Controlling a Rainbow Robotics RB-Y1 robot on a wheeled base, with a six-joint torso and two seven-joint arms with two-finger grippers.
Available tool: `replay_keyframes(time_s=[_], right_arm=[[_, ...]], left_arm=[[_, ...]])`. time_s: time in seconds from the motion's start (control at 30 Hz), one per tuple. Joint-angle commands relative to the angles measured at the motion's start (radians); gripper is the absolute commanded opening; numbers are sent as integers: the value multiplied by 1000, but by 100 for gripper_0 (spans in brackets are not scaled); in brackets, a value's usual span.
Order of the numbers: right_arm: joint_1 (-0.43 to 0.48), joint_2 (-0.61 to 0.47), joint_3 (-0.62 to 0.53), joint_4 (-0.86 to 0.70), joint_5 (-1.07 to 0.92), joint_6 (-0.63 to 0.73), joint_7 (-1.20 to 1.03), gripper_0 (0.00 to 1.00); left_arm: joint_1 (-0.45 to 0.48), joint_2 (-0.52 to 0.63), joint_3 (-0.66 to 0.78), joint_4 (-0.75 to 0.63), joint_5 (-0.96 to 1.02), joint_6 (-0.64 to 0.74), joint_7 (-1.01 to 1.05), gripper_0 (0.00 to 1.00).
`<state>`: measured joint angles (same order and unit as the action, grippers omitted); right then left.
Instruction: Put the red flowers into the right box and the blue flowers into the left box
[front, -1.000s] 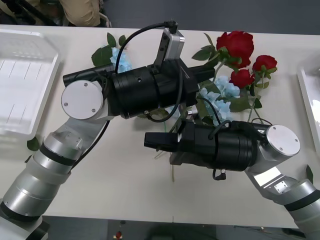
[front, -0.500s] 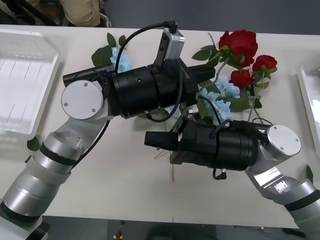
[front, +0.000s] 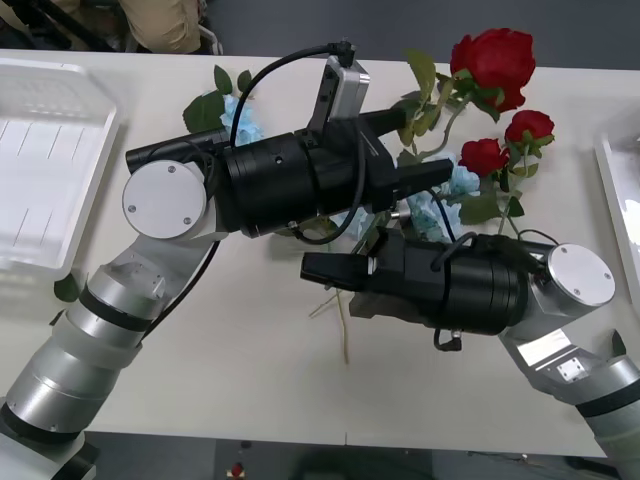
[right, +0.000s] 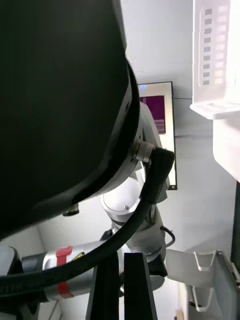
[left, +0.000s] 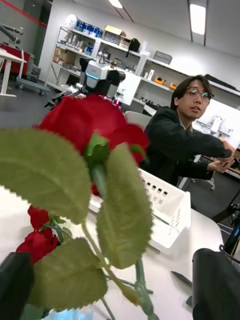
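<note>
Left claw (front: 425, 175) open around thin green stem of deep red artificial rose (front: 492, 62); black fingers (left: 15, 282) flank stem. Bloom stands ahead of and above claw, stem axis running from claw up toward bloom. Shallow white rimmed tray (front: 620, 205) lies further right of claw, across white worktop (front: 250, 370). Right claw (right: 120, 285) closed, moving beneath left arm.

Red flowers (front: 492, 62) upper right; blue flowers (front: 455, 182) beneath; left box (front: 40, 190) far left.
</note>
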<state>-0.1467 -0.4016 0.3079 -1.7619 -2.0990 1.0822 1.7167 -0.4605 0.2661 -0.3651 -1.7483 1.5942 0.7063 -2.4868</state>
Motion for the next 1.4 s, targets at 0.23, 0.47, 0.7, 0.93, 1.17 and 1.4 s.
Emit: replay_keyframes(time_s=[0.23,0.47,0.7,0.93,1.17,1.4], right_arm=[[49,-17,-35,-39,-12,19,49,0],[95,-72,-113,-39,37,33,87,0],[147,-88,-227,-37,109,24,161,0],[162,-89,-368,-37,217,-30,181,0],[154,-131,-481,-37,370,-154,138,0],[147,-249,-550,-37,544,-182,-131,0]], left_arm=[[-27,7,3,-19,9,-10,-55,100],[-27,7,3,-19,9,-10,-55,100],[-27,7,3,-19,9,-10,-55,100],[-27,7,3,-19,9,-10,-55,100],[-27,7,3,-19,9,-10,-55,100],[-27,7,3,-19,9,-10,-55,100]])
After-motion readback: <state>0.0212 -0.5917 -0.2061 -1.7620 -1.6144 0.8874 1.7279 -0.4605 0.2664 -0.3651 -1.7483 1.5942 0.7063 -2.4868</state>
